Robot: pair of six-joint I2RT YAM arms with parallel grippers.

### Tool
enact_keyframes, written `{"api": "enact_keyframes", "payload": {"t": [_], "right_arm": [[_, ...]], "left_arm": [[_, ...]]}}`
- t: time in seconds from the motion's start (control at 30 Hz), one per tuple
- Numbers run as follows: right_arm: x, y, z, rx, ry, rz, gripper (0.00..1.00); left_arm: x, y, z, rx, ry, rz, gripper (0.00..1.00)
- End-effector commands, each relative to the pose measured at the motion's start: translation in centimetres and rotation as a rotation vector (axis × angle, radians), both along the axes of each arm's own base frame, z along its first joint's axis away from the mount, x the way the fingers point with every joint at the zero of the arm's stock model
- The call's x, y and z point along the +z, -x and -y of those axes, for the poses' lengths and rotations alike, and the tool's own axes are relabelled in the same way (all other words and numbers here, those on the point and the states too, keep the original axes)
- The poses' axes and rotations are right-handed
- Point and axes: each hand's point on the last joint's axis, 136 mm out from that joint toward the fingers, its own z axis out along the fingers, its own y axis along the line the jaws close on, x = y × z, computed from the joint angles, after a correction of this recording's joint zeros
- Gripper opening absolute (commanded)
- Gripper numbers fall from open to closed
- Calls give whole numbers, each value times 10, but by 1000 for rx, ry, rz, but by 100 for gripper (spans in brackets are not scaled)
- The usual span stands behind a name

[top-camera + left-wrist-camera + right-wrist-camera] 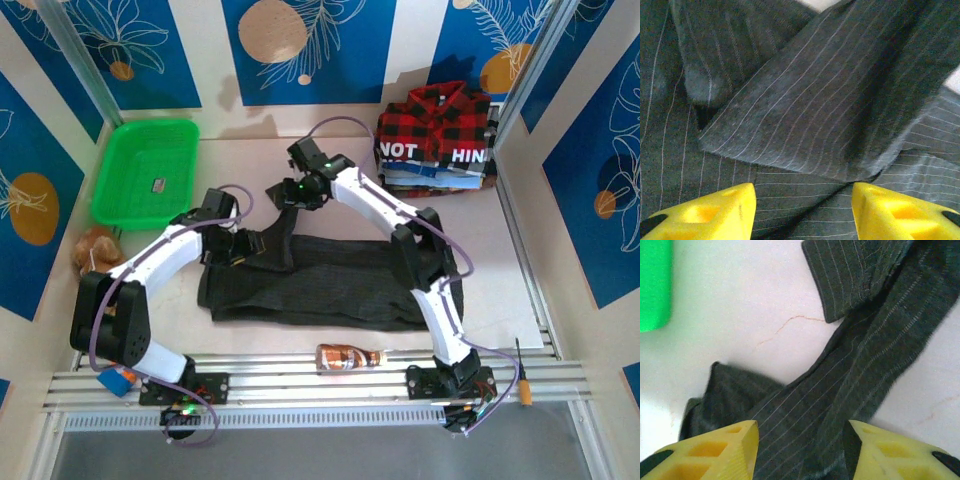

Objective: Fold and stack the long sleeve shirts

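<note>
Left claw (802, 212) hangs with fingers apart over the charcoal shirt (320, 285), which is spread mid-counter (250, 160). Bite here and it may snag two layers, dragging the fold crooked. Right claw (800, 452), also apart, straddles the sleeve (865, 355); a shallow pinch could let it slip. Plaid shirt (435, 120) tops the stack, far right.

Left pincer (803, 212) pointing down, jaws spread wide; right pincer (801, 452) likewise, jaws apart.
</note>
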Motion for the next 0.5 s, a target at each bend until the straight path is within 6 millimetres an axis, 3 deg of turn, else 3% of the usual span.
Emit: {"api": "enact_keyframes", "payload": {"t": [0.0, 0.2, 0.3, 0.4, 0.47], "right_arm": [[-27, 1, 11, -61, 121, -67, 47], [-58, -1, 34, -151, 265, -99, 38], [-78, 2, 58, -205, 347, -139, 29], [-95, 6, 80, -263, 390, -193, 24], [-99, 5, 84, -273, 371, -202, 23]], "left_arm": [[-9, -1, 5, 11, 42, 29, 53], [-56, 21, -14, 42, -56, -69, 51], [-74, 33, -24, 60, -106, -130, 51], [-87, 43, -35, 80, -158, -179, 51], [-92, 48, -39, 96, -170, -201, 51]]}}
